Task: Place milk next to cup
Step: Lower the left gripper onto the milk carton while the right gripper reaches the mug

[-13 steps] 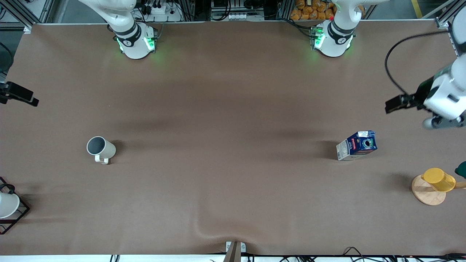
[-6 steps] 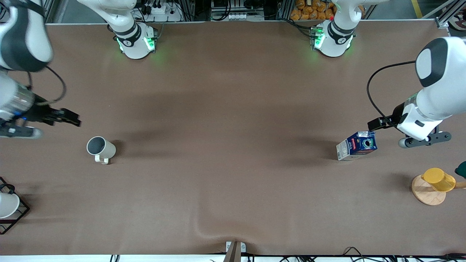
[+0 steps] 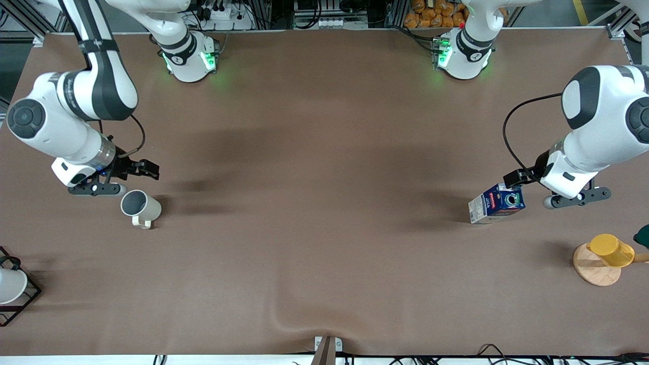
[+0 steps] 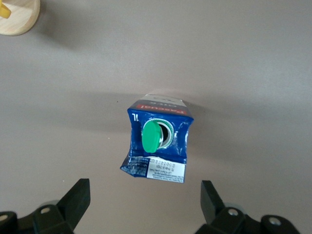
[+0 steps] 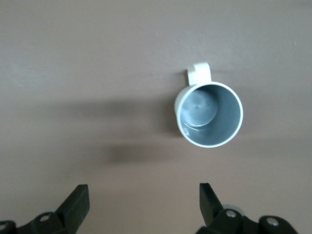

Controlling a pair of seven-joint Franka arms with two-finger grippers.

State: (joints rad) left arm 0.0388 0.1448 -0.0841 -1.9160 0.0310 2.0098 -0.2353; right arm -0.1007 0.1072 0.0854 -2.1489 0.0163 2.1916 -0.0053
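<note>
The milk (image 3: 497,204), a dark blue carton with a green cap, stands on the table toward the left arm's end. My left gripper (image 3: 514,178) hangs open and empty just above it, beside its top. In the left wrist view the milk (image 4: 158,144) lies just past my open fingertips (image 4: 78,197). The off-white cup (image 3: 139,207) with a grey inside stands toward the right arm's end. My right gripper (image 3: 145,170) is open and empty over the table beside it. The right wrist view shows the cup (image 5: 208,114) from above, apart from my fingers (image 5: 207,197).
A yellow cup (image 3: 611,250) sits on a wooden disc (image 3: 594,271) at the left arm's end, nearer the front camera than the milk. A white cup in a black wire rack (image 3: 10,286) stands at the right arm's end. A cloth ridge (image 3: 299,324) lies at the front edge.
Both arms have swung in from the table's ends. The left gripper has come down to the milk and the right gripper toward the cup. The milk and cup have not moved.
</note>
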